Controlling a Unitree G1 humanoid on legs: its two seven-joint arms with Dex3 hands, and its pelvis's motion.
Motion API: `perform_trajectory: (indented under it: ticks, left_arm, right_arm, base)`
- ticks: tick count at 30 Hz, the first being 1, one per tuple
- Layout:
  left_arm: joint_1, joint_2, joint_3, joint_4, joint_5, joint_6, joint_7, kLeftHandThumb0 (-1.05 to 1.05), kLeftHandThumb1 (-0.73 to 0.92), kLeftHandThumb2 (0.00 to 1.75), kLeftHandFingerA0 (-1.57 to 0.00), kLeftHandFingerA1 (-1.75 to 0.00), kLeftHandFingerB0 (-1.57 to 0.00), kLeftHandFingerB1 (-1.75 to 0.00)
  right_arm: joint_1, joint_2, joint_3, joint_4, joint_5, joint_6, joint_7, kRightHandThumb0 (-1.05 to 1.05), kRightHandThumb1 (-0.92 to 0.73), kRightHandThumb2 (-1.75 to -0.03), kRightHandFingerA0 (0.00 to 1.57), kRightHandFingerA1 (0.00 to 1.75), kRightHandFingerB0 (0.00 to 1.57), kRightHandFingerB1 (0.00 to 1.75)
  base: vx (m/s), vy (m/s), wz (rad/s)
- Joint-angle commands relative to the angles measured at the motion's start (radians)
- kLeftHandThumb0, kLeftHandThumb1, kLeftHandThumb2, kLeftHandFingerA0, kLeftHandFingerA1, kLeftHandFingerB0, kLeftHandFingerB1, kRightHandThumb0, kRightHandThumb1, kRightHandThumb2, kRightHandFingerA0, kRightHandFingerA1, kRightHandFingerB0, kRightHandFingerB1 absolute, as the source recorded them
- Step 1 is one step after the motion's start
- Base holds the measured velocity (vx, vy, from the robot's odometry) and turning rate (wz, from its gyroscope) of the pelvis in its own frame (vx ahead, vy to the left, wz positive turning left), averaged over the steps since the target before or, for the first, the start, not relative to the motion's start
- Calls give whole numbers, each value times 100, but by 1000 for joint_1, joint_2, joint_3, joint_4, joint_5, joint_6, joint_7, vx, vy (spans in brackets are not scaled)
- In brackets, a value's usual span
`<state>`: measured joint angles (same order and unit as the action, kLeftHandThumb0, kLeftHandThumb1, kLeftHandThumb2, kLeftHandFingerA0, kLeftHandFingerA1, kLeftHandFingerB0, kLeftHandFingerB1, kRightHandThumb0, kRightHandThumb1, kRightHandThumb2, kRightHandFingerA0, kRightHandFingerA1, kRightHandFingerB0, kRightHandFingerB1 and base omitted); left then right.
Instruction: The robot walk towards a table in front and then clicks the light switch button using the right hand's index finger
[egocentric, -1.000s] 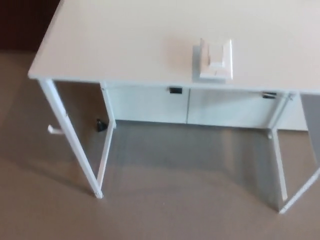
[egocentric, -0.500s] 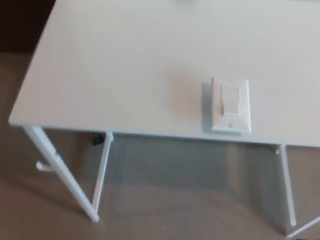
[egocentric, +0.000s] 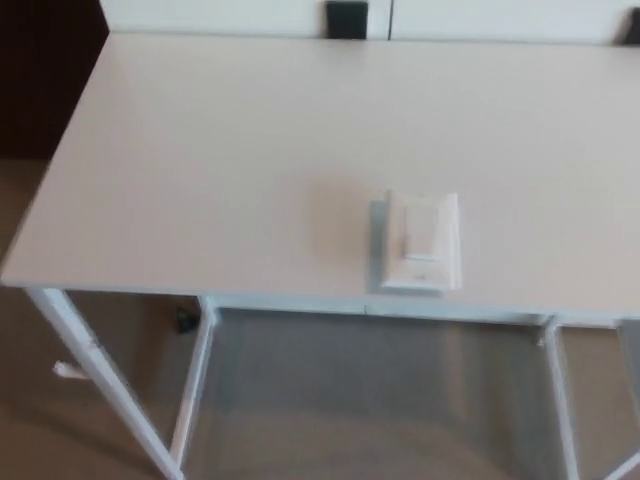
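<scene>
Well, switch: the light switch (egocentric: 421, 243) lies flat on the table (egocentric: 200, 170), toward five o'clock, near its front edge.
Hands: neither shows, so we cannot tell their state.
Handling: rigid, light plastic, we judge; we press the central rocker, not grasp it.

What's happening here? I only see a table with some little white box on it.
That box is a light switch, lying near the front edge of a white table. The camera on the robot's head looks down at it. Neither robot hand is in view, so nothing touches the switch yet. Beyond the far edge of the table are white cabinet fronts with a dark handle.
</scene>
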<state>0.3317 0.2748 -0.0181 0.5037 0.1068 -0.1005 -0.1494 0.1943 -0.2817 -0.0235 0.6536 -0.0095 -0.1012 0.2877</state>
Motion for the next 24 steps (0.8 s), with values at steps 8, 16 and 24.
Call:
perform_trajectory:
  ticks: [8,16,24]
  left_arm:
    - [6,18,-3,-23,12,12,-1,-8,63,58,-47,-44,-36,-39]
    - [5,15,-1,-31,2,13,-10,-6,64,57,-48,-44,-36,-39]
    - [-6,18,-5,-29,10,24,-5,-8,63,57,-50,-44,-37,-39]
  right_arm:
    - [-10,-9,8,8,-21,-10,-15,-17,-48,-89,35,57,18,49]
    - [-5,-10,15,-29,-36,8,-26,-18,-67,-59,45,43,32,37]
    - [-10,-12,22,-41,-49,10,-34,-21,-66,-59,49,45,35,38]
  base:
    - [-4,-17,-2]
    - [64,164,6]
    - [-27,-14,4]
